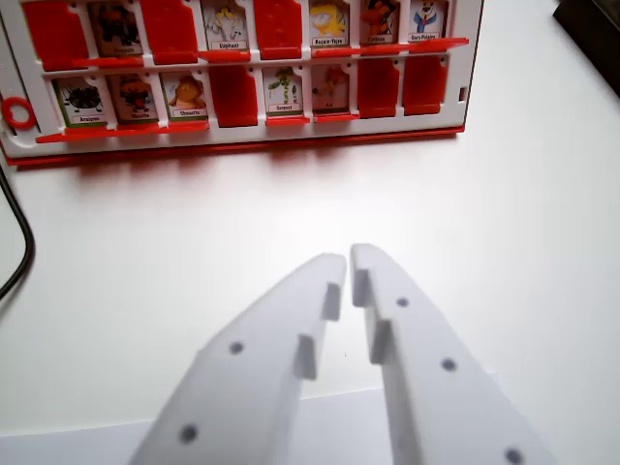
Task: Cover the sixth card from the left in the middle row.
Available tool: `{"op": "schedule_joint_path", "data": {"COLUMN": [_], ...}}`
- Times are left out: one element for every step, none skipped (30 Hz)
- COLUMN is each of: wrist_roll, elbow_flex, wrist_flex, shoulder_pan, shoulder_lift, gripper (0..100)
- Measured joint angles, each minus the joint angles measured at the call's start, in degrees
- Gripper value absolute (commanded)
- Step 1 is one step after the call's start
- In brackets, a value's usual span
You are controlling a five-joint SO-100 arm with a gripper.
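Note:
A red and white card board (242, 136) lies flat at the top of the wrist view, with two rows of slots showing. In the nearer row, animal cards (283, 92) show face up, while several slots are covered by red flaps (233, 95). The farther row is cut off by the frame's top edge; it mixes red flaps (278, 27) and face-up cards, among them a yellow one (329, 21). My white gripper (349, 262) hangs over the bare table, well short of the board. Its fingers stand almost together with nothing between them.
A black cable (21, 247) curves along the left edge. A dark object (593, 34) sits at the top right corner. A red ring (16, 113) is fixed on the board's left end. White tabletop (484, 213) stretches between gripper and board.

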Motion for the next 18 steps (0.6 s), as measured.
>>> {"op": "schedule_joint_path", "data": {"wrist_roll": [-0.18, -0.26, -0.44, -0.62, -0.79, -0.88, -0.97, -1.14, -1.23, -1.32, -1.32, -1.32, -1.32, -1.32, -1.32, -1.32, -1.32, -1.32], "elbow_flex": [0.7, 1.49, 2.11, 2.64, 3.08, 3.25, 3.34, 3.34, 3.34, 3.34, 3.34, 3.34, 3.34, 3.25, 2.9, 2.46, 1.67, 0.62], "wrist_flex": [-1.49, -2.9, -4.48, -6.33, -8.0, -9.76, -11.51, -13.36, -15.21, -17.14, -18.81, -20.3, -21.71, -23.12, -24.52, -26.02, -27.33, -28.39], "shoulder_pan": [0.09, 0.09, 0.44, 0.88, 1.41, 1.76, 2.02, 2.2, 2.29, 2.46, 2.64, 2.9, 3.16, 3.25, 3.34, 3.34, 3.34, 3.34], "shoulder_lift": [-0.79, -1.76, -3.16, -4.57, -6.15, -7.82, -9.76, -11.78, -13.89, -16.26, -18.63, -21.09, -23.55, -26.1, -28.65, -31.11, -33.57, -36.12], "gripper": [0, 0, 0, 0, 0, 0, 0, 0, 0, 0, 0, 0, 0, 0, 0, 0, 0, 0]}}
